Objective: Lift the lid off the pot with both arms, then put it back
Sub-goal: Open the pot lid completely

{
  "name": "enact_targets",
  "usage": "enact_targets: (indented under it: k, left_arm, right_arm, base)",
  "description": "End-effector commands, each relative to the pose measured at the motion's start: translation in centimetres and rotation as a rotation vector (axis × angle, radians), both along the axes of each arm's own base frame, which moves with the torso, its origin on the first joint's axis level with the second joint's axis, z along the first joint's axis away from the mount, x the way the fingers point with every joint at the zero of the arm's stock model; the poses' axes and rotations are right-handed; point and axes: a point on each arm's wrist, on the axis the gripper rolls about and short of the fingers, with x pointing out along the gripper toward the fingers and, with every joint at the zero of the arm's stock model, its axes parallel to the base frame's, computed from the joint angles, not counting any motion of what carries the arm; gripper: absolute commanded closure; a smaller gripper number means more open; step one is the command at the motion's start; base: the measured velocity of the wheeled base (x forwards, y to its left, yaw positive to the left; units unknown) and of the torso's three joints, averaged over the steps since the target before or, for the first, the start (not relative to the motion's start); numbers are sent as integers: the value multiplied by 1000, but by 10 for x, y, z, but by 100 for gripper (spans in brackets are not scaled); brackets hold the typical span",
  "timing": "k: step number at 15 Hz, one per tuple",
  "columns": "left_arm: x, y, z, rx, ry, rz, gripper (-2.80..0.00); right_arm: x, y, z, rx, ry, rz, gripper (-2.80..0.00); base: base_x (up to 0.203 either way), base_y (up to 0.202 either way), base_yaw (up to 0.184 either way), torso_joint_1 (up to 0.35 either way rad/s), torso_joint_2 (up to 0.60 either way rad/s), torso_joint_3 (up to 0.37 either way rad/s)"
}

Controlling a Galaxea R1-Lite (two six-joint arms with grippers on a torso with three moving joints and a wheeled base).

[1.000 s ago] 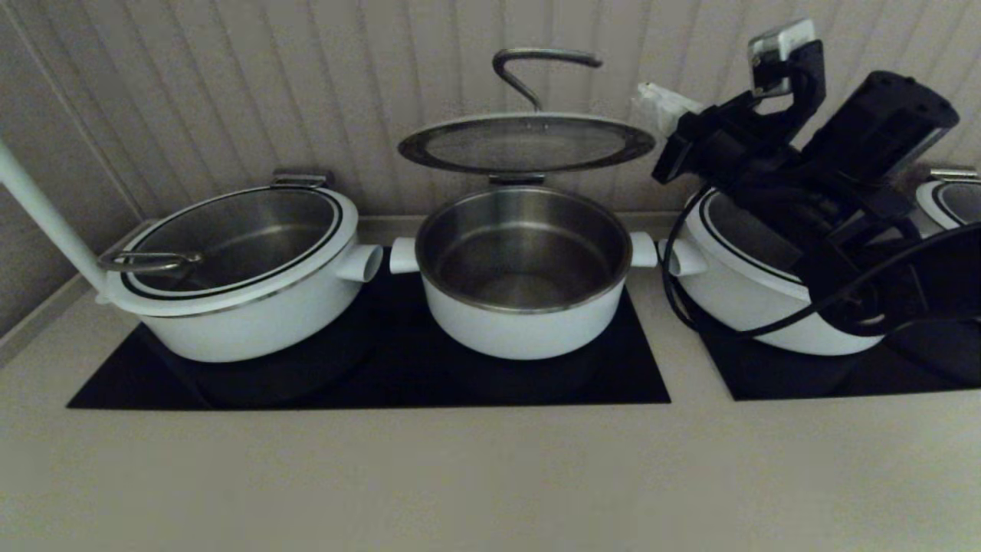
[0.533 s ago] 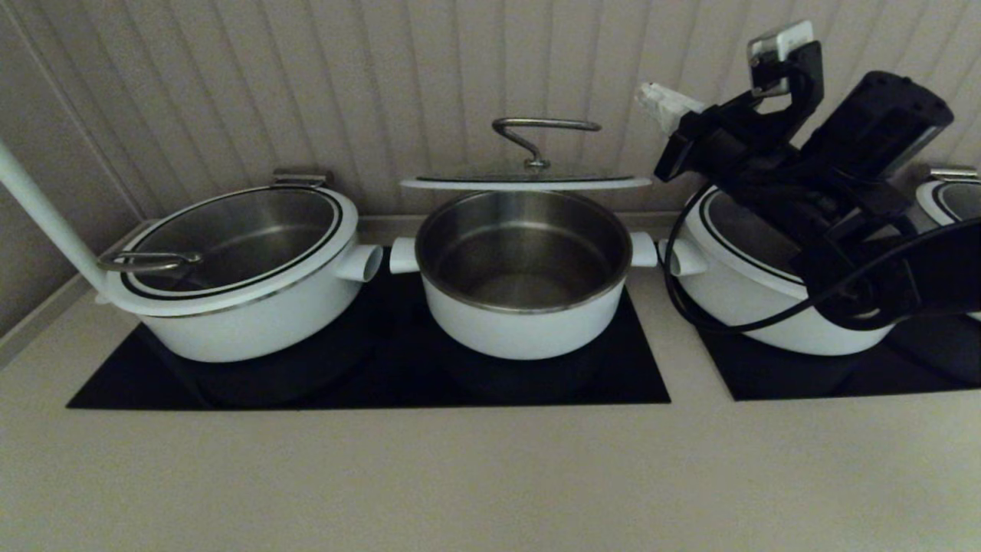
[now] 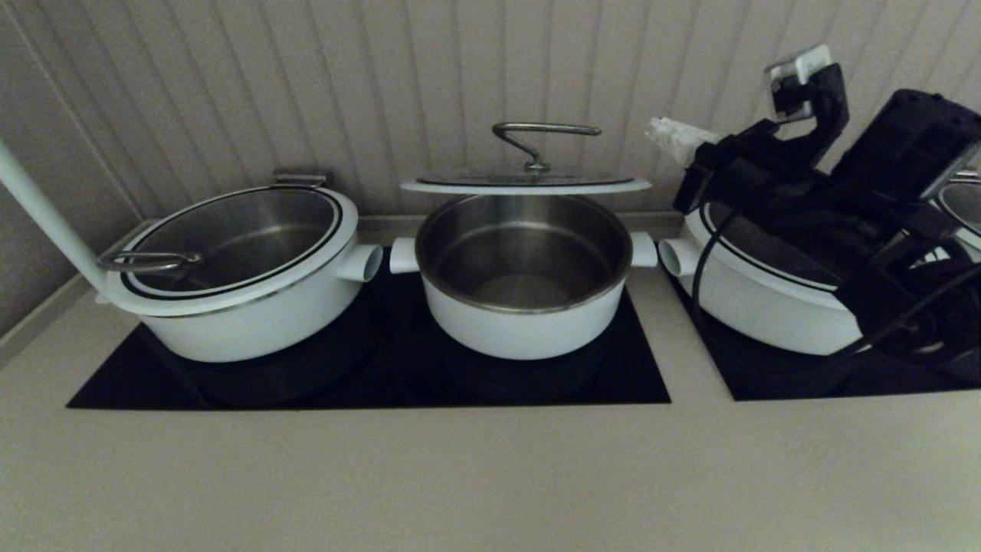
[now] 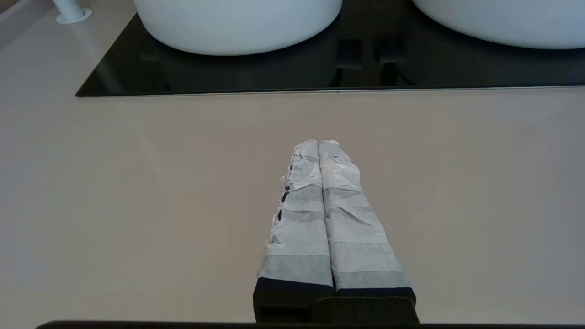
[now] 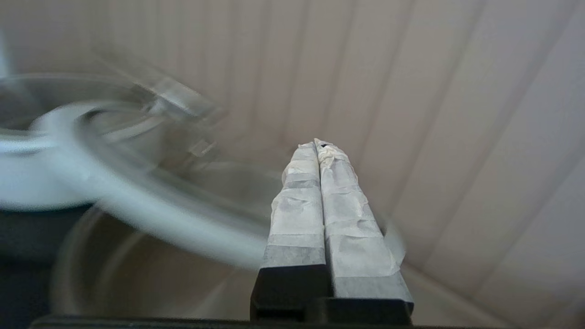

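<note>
The round white pot point(image 3: 523, 314) stands in the middle on a black hob, steel inside showing, a stub handle on each side. Its glass lid point(image 3: 526, 184) with a white rim and curved steel bar handle point(image 3: 536, 138) hangs nearly level above the pot's back rim, leaving the pot open at the front. My right gripper point(image 3: 665, 132) is shut and empty, to the right of the lid and apart from it; in the right wrist view point(image 5: 320, 145) it points toward the wall. My left gripper point(image 4: 318, 144) is shut and empty, low over the bare counter in front of the hob.
A wider white pot point(image 3: 237, 307) with a lid stands to the left, with a white pole point(image 3: 46, 215) beside it. Another white pot point(image 3: 766, 299) sits on a second black hob at the right, partly behind my right arm and its cables. A ribbed wall is close behind.
The lid has swung down from a raised tilt to nearly level above the pot. My right gripper has drawn back to the right and slightly down.
</note>
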Motion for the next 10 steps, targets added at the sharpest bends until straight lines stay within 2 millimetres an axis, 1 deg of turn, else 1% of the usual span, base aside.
enact_targets:
  k: [1,4,6,8,10]
  left_arm:
    - [0,0,0,0,-1,0,0]
    - [0,0,0,0,-1,0,0]
    - [0,0,0,0,-2,0,0]
    - [0,0,0,0,-2,0,0]
    - [0,0,0,0,-2,0,0]
  right_arm:
    - [-33,-10,16,-4,-16,24,0]
    - [-65,-18,21,-27,24,61,0]
    - [-90,-21,19,-48,64,103,0]
    - [-117,-21,11,-73,118,163,0]
    - [-140,-18,-7,-107,198,228,0]
  base:
    - [0,0,0,0,0,0]
    - [0,0,0,0,0,0]
    - [0,0,0,0,0,0]
    - [0,0,0,0,0,0]
    - [0,0,0,0,0,0]
